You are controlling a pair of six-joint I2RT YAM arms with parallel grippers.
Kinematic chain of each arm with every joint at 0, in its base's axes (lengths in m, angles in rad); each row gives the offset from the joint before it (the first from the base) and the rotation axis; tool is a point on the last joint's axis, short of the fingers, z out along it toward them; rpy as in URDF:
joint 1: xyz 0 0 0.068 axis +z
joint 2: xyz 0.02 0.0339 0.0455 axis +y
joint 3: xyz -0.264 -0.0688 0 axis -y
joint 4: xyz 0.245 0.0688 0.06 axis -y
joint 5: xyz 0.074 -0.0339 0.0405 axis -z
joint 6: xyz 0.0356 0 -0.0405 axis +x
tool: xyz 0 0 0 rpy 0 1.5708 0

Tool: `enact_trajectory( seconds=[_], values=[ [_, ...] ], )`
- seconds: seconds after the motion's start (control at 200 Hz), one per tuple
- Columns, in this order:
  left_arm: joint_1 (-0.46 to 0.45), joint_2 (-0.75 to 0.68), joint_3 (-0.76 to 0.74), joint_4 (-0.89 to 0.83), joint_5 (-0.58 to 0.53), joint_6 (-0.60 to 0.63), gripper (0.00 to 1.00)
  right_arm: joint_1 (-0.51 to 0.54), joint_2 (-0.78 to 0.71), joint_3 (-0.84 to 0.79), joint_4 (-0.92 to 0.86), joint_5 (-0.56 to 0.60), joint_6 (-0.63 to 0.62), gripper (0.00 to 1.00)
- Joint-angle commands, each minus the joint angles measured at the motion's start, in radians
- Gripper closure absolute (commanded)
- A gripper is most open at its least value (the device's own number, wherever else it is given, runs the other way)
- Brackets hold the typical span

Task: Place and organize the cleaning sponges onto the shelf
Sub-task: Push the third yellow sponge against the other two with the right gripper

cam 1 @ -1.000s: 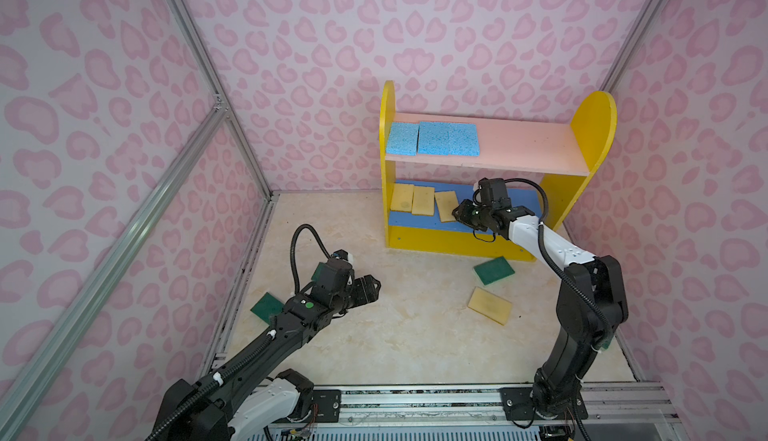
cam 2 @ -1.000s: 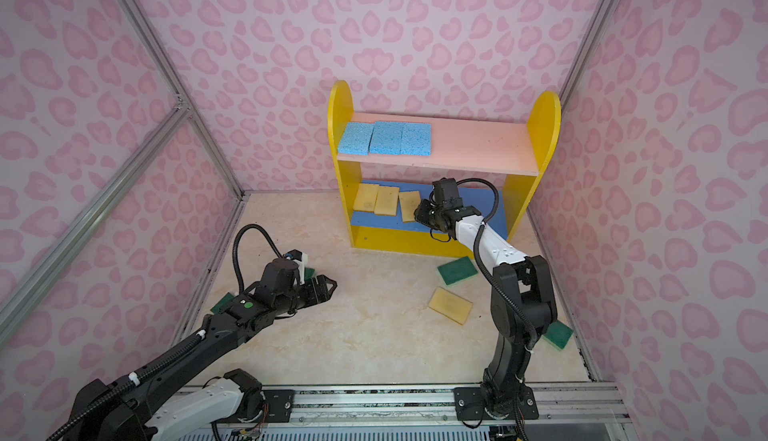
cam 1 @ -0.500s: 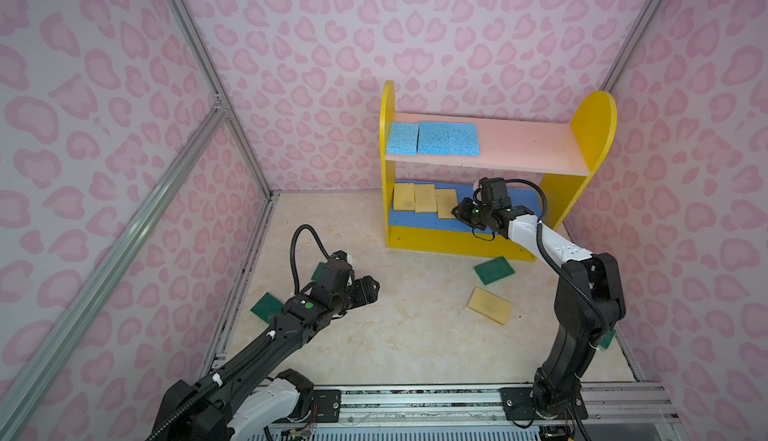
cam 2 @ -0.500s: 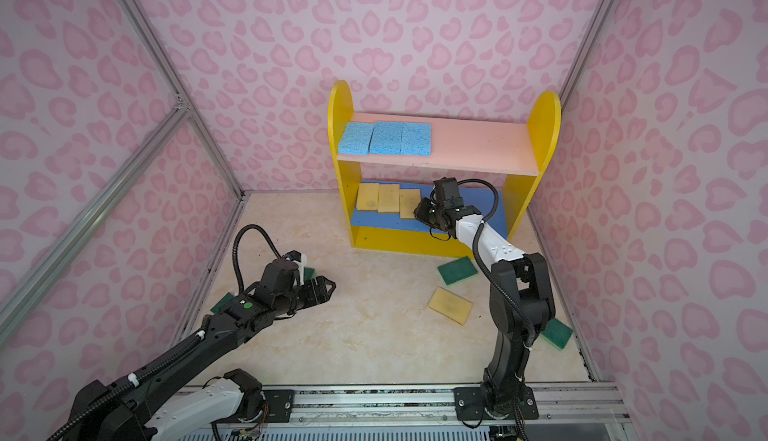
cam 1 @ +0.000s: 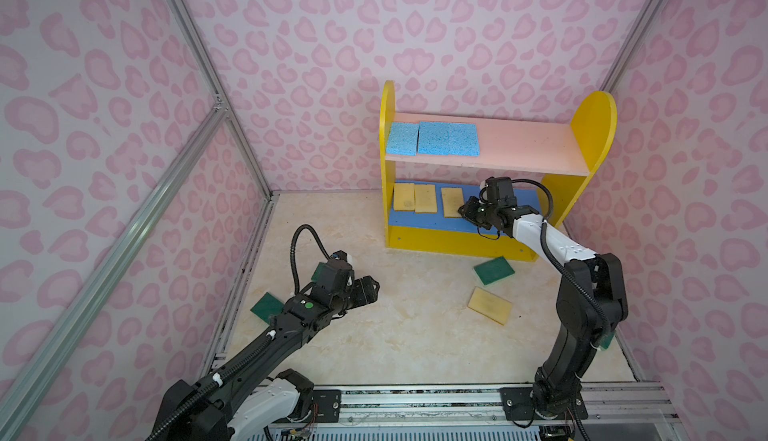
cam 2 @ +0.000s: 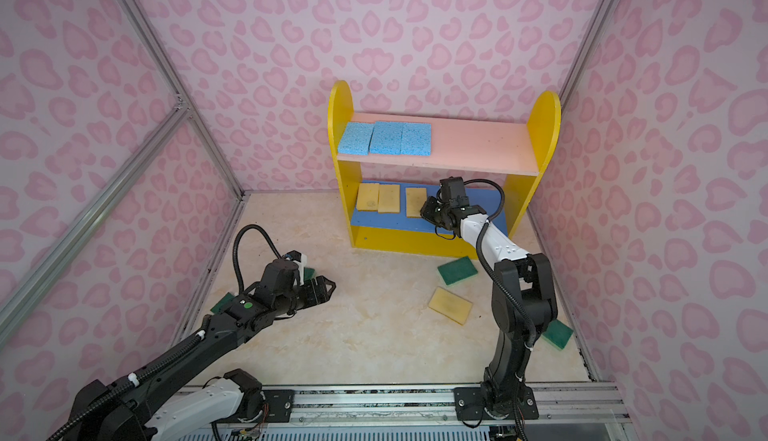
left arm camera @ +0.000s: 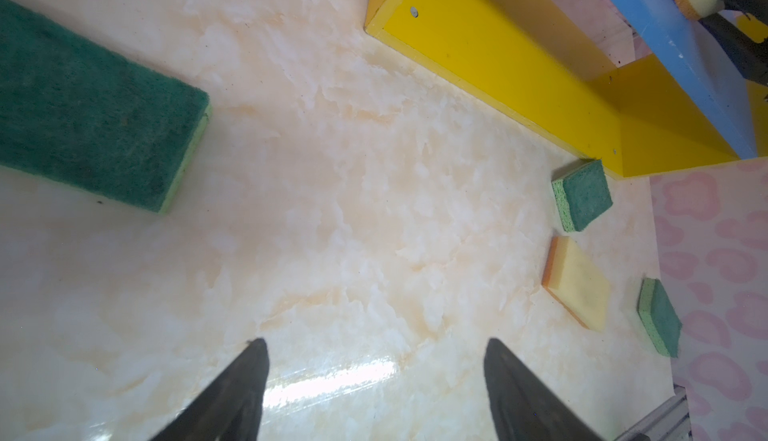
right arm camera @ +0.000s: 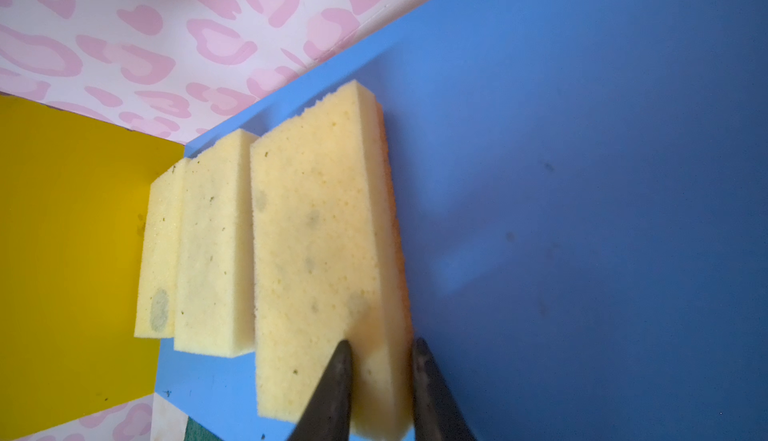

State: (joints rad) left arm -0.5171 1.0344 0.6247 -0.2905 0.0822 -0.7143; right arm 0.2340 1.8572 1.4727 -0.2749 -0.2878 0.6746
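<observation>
Right hand: fingers clamped on the near end of a pale yellow sponge, one on its top face, the other against its orange-backed side. This sponge rests on the blue middle board of the shelf, centre right in both top views. It is third in a row, with two more yellow sponges between it and the left yellow side panel. The right arm reaches in under the pink upper board.

Three light blue sponges sit edge to edge at the left end of the pink board.

Left hand: fingers wide apart, nothing between them, over bare counter, lower left of both top views. A green dot marks the left arm.

Loose on the counter:
- a dark green sponge, just in front of the shelf base
- a loose yellow sponge near it
- a second green sponge beside the left arm
- a third green sponge, partly behind the right arm
</observation>
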Motion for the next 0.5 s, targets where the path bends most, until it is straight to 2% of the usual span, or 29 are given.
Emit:
enact_trajectory(
  seconds=[0.0,0.22,0.495],
  values=[
    [0.000,-0.006,0.000,0.007,-0.007,-0.002,0.18,0.013,0.031,0.004,-0.082,0.015,-0.003,0.74],
    [0.000,-0.019,0.000,-0.004,-0.014,-0.001,0.18,0.031,0.066,0.077,-0.100,0.017,-0.006,0.74],
    [0.000,-0.025,-0.007,-0.005,-0.016,-0.001,0.18,0.045,0.046,0.042,-0.074,0.002,-0.010,0.74]
  ],
)
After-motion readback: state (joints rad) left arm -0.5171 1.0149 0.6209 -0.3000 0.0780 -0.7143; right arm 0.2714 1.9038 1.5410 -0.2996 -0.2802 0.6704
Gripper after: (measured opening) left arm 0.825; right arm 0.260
